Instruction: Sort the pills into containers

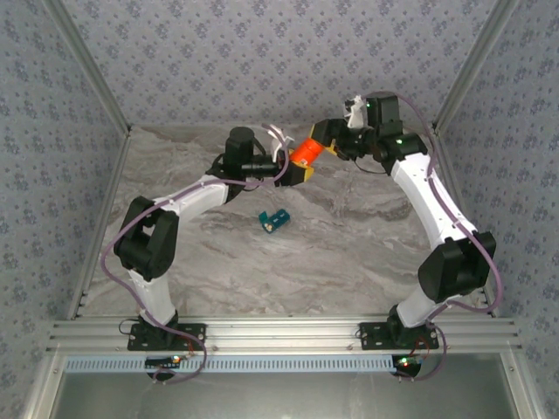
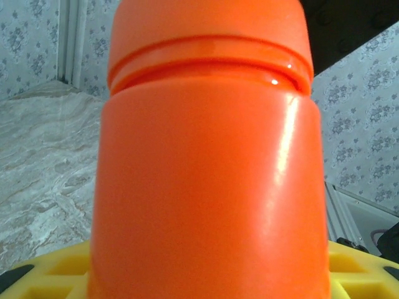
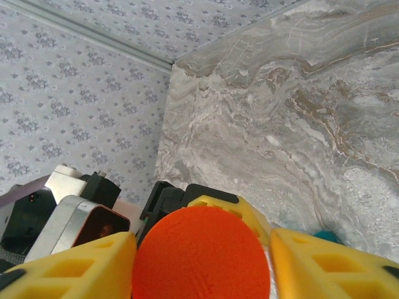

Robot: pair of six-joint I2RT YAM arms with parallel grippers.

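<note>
An orange bottle (image 1: 306, 154) with a round orange cap (image 3: 201, 255) hangs tilted above the back of the table. My left gripper (image 1: 295, 168) is shut on its body, which crowds the left wrist view (image 2: 206, 187) between yellow fingers (image 2: 50, 274). My right gripper (image 1: 326, 140) sits over the cap end, open, with its yellow fingers (image 3: 324, 261) on either side of the cap and a slim gap on the right. The teal-blue pill box, the containers (image 1: 273, 220), lies on the table below the bottle and peeks out by my right finger (image 3: 325, 235). Some pills show in the box's open end.
The marble tabletop (image 1: 349, 244) is walled with patterned panels at the back and both sides. An aluminium rail (image 1: 279, 336) runs along the near edge at the arm bases. Both arms meet at the back centre.
</note>
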